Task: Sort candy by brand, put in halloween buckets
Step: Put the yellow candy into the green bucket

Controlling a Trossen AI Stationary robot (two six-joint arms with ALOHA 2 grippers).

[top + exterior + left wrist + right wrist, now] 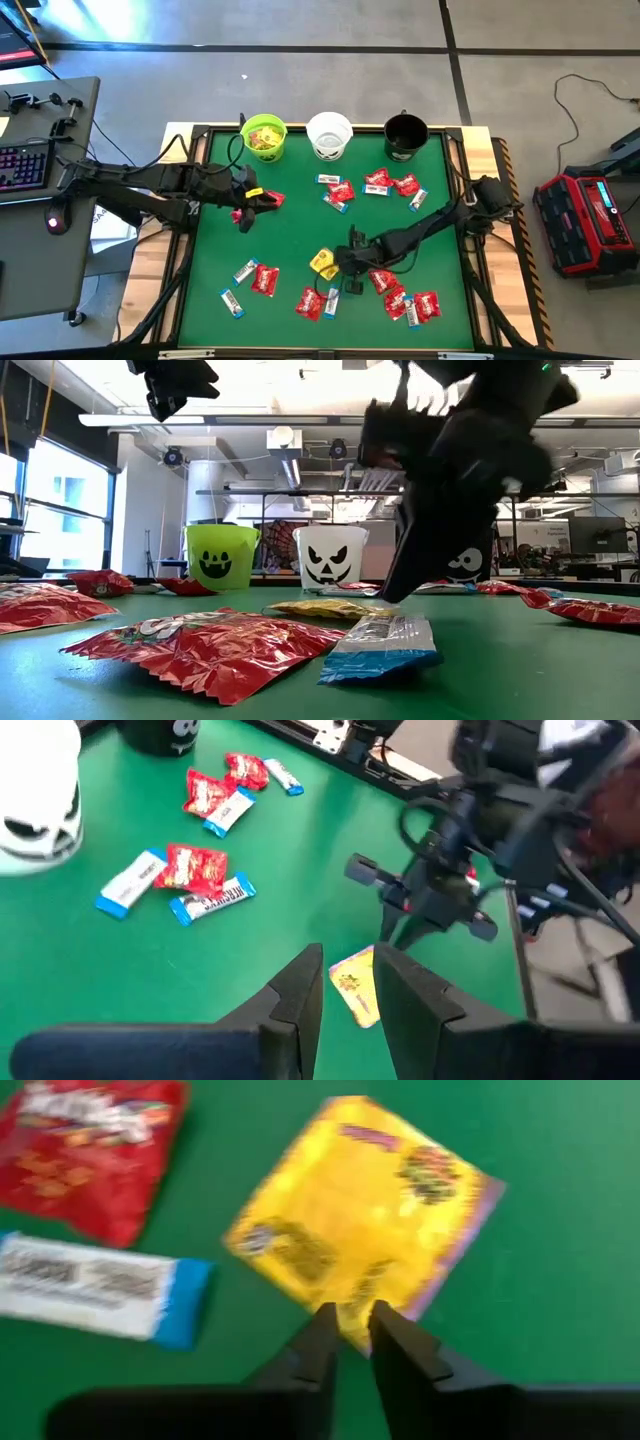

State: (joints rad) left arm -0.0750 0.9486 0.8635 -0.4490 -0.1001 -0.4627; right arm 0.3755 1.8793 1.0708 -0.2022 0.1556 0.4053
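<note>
You see three buckets at bench [290,240] far edge: green bucket [264,137] holds yellow packets, white bucket [329,135] and black bucket [405,136] contents not visible. Right end effector [348,1342] low over bench middle, fingers [318,1342] nearly together, edge of yellow packet [360,1215] between tips; grip not certain. Left end effector [262,197] raised near green bucket, fingers narrowly apart, nothing at its tip. Red packets [265,279] and blue bars [244,270] scattered on bench.
</note>
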